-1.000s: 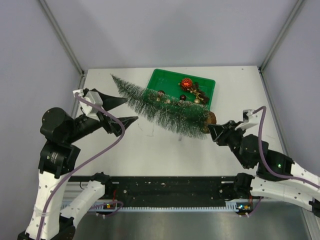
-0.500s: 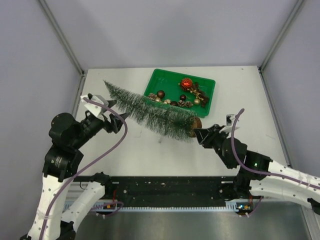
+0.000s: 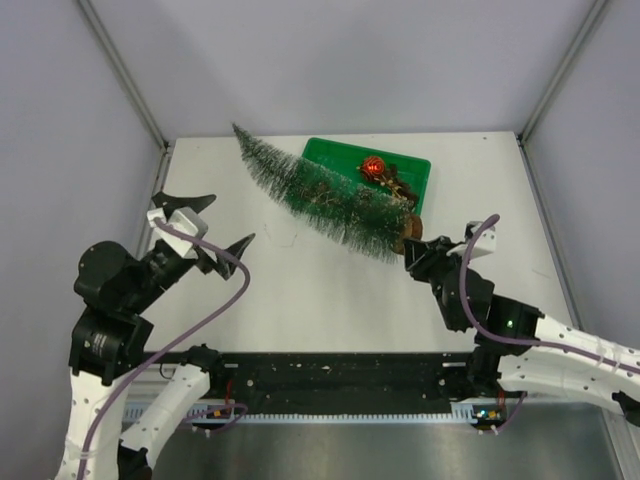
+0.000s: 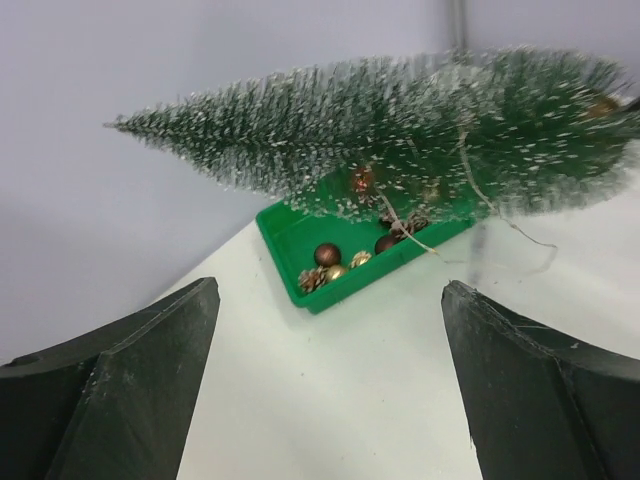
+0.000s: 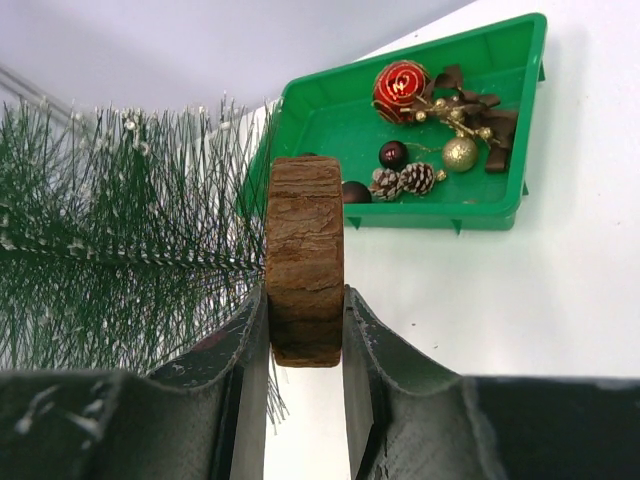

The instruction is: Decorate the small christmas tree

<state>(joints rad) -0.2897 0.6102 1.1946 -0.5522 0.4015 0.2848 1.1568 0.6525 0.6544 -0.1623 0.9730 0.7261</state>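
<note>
Grips the small christmas tree (image 3: 330, 195), a slim dark green bottle-brush cone with frosted bristles, by its round wooden disc base (image 5: 305, 250), pinched edge-on in the right gripper (image 5: 303, 300). Holds it tilted above the white table (image 3: 300, 290), bristles over the green plastic tray (image 5: 330, 130) of baubles (image 5: 402, 85) and pine cones (image 5: 402, 180), tip far-left. Shows the left gripper (image 3: 225, 220) spread wide and empty, well apart from the tree.

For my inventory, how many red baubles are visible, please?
1: the red bauble lies in the green tray, near its far edge. The small christmas tree covers part, so others may be hidden.
</note>
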